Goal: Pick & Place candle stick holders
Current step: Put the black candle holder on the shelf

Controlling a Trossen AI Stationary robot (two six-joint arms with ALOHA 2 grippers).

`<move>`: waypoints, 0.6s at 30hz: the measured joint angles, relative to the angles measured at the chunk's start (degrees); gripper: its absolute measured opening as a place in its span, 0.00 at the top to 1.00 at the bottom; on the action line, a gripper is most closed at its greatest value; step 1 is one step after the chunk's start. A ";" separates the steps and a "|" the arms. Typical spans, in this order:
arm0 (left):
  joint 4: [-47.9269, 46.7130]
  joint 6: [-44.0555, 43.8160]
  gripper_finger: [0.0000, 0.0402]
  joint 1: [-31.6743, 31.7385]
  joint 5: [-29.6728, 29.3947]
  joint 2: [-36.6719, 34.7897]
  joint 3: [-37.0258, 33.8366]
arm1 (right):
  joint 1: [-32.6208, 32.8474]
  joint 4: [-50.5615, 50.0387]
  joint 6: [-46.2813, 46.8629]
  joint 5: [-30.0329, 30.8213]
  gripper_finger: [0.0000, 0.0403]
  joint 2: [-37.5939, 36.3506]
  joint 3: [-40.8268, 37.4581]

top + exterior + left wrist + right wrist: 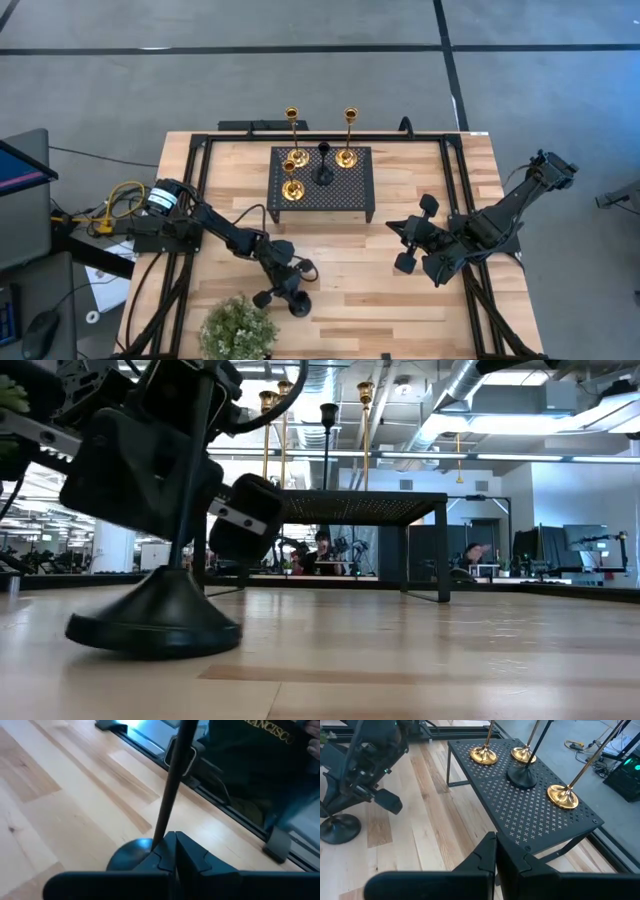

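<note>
A matte black candle stick holder [300, 305] stands upright on its round base [129, 859] on the wooden table, near the front edge. My left gripper [295, 292] is shut, level with its thin stem [167, 795] just above the base. Three gold candle stick holders [484, 755] [522, 754] [562, 796] and one black holder [522, 776] stand on their bases on the black perforated stand [355, 195]. To the right of the stand, my right gripper [393, 228] hangs shut over the table, nothing between its fingers. My left gripper comes in nearly level from the table's left side. Its shut fingertips [165, 851] are at the foot of the stem [156, 839], which passes by the outer side of one finger. I cannot tell whether they touch. The holder's base lies flat on the table.
A green potted plant [238, 328] sits at the front edge, just left of the black holder. The stand's legs [442, 555] stand mid-table. Bare wood lies between the stand and the front edge. Black rails [455, 200] run along the table's sides.
</note>
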 joint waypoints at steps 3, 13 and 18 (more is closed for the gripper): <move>0.39 0.00 0.99 -0.04 -0.10 0.00 0.00 | 0.00 0.02 0.00 0.00 1.00 0.00 0.00; 4.63 -0.03 0.99 0.04 -4.87 5.34 0.07 | 0.00 0.02 0.00 0.00 1.00 0.00 0.00; 16.12 -1.81 0.99 1.12 -4.26 10.97 0.13 | 0.00 0.02 0.00 0.00 1.00 0.00 0.02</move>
